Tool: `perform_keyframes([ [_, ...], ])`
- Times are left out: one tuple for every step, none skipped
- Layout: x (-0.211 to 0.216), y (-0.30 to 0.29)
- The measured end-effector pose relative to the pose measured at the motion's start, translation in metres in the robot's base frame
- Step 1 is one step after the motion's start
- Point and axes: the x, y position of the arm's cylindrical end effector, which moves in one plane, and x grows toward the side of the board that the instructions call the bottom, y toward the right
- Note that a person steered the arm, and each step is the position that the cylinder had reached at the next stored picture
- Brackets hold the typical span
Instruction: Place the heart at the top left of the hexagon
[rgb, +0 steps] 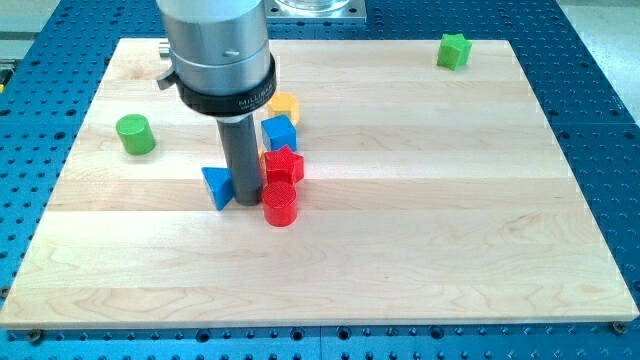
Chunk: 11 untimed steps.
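My tip (246, 203) has no hand to grab with and rests on the wooden board (420, 230) between the blue triangle (217, 186) and the red round block (280, 204).

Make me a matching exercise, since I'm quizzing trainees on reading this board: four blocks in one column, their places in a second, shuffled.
Blocks:
1. green cylinder
2. green block
3. blue triangle
4. red cylinder

Places:
A. near the board's top right corner
B. just to the view's left of my tip
C. alone near the board's left edge
D. just to the view's right of my tip, below the red star-like block

Pairs: 1-C, 2-A, 3-B, 4-D
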Motion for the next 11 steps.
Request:
perform_keyframes([
  [-0.018,-0.002],
  [-0.048,-0.024],
  [-0.069,-0.033],
  [-0.089,-0.034],
  [-0.085,-0.042],
  [-0.064,-0.042],
  [-0.066,-0.031],
  [-0.062,-0.026],
  [-0.066,-0.017],
  [-0.077,-0.017],
  [-0.087,-0.017],
])
